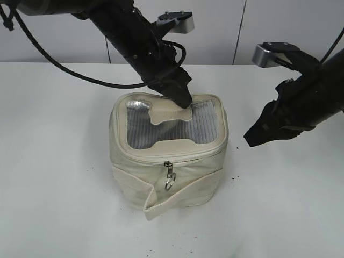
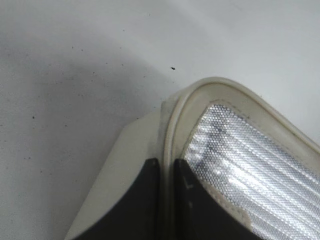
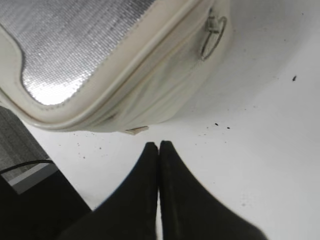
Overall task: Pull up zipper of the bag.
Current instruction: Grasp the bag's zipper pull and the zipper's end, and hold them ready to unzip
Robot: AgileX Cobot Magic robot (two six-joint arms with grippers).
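Observation:
The cream bag [image 1: 188, 177] stands mid-table, its silvery mesh top panel [image 1: 145, 129] facing up with the H-shaped patch [image 1: 171, 114]. The zipper track [image 1: 185, 156] runs round the lid rim. A silver pull with a round ring [image 1: 169, 180] hangs at the front. My left gripper [image 1: 184, 101] is at the lid's back edge. In the left wrist view its fingers [image 2: 167, 165] are shut on the lid's cream rim [image 2: 220, 87]. My right gripper [image 1: 250, 138] is shut and empty, apart from the bag's right side. The right wrist view shows its tips [image 3: 159, 146] over the table and the ring [image 3: 212, 37].
The bag's loose strap [image 1: 161, 203] juts out at the front bottom. The white table [image 1: 54, 188] carries small dark specks. A pale wall [image 1: 215, 27] stands behind. A black cable [image 1: 64, 70] loops from the left arm over the back left of the table.

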